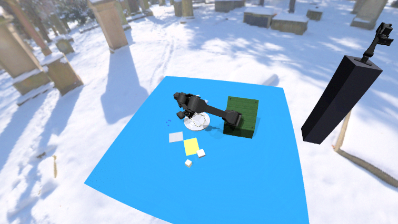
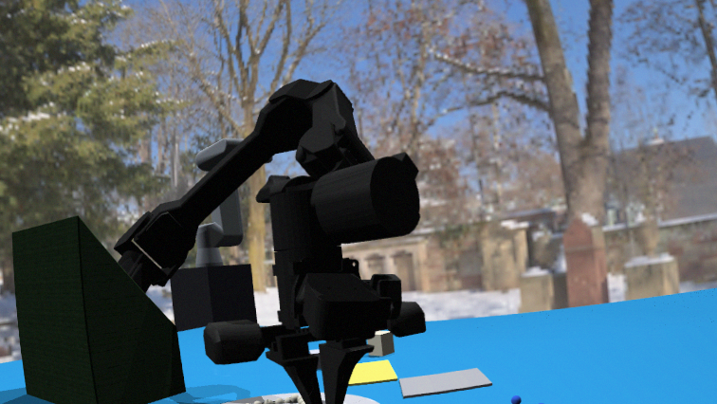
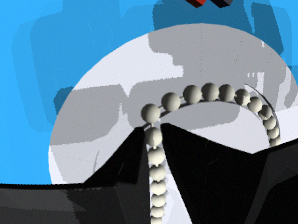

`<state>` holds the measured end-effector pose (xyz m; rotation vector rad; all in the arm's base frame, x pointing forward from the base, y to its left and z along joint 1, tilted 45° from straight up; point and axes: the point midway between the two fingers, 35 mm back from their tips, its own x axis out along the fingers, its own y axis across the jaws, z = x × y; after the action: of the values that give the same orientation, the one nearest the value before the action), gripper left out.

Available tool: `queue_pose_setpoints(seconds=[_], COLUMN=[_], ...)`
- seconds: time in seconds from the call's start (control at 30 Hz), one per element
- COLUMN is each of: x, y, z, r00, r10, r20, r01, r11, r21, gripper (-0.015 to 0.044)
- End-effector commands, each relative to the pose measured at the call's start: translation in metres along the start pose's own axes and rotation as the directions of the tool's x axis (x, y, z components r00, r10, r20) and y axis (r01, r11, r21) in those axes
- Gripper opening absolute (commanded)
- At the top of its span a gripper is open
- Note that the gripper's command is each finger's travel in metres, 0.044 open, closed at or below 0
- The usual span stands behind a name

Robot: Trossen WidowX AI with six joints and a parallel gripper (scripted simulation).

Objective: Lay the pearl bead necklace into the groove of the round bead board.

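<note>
On the left, brown gravestones [image 1: 109, 24] rise out of sunlit, shadow-streaked snow. Small, smooth blue balls [image 1: 170, 120] [image 2: 515, 399] lie near a flat grey tile [image 1: 176, 136] [image 2: 445, 382].

The black gripper [image 1: 191, 116] [image 2: 328, 400] [image 3: 152, 133] points down over the round white board [image 1: 197, 129] [image 2: 360, 399] [image 3: 100, 75], its tapered jaws nearly together, pinching one strand of the pearl bead necklace [image 1: 205, 120] [image 2: 281, 400] [image 3: 210, 92]. The round cream beads rest over the board; in the wrist view they run straight between the fingers, then bend at the tips into an arc close to the thin curved groove [image 3: 262, 95].

A white cube [image 1: 188, 163] [image 2: 383, 344] sits near a thin, matte yellow tile [image 1: 191, 146] [image 2: 374, 373], and a white block [image 1: 200, 153] sits at that tile's corner. Farther right comes a ribbed, dark green wedge [image 1: 245, 108] [image 2: 49, 311], then a tall, plain dark pillar [image 1: 339, 102] [image 2: 215, 296] beyond the flat blue surface [image 1: 236, 172] [image 2: 577, 351] [image 3: 25, 100]. Bare trees stand against blue sky.
</note>
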<state>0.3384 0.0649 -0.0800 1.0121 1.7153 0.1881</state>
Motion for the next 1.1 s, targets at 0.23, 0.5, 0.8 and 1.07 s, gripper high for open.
queue_pose_setpoints(seconds=[0.23,0.5,0.8,1.07], x=[0.0,-0.006,-0.006,-0.006], y=[0.0,0.0,0.008,0.01], z=[0.0,-0.001,0.004,0.005], r00=[1.0,1.0,1.0,1.0], r10=[0.0,0.005,0.006,0.006], r20=[0.001,-0.003,-0.004,-0.004], r01=[0.0,-0.005,-0.005,-0.006], r11=[1.0,1.0,1.0,1.0], r21=[-0.001,0.006,0.007,0.007], gripper=[0.0,0.0,0.0,0.0])
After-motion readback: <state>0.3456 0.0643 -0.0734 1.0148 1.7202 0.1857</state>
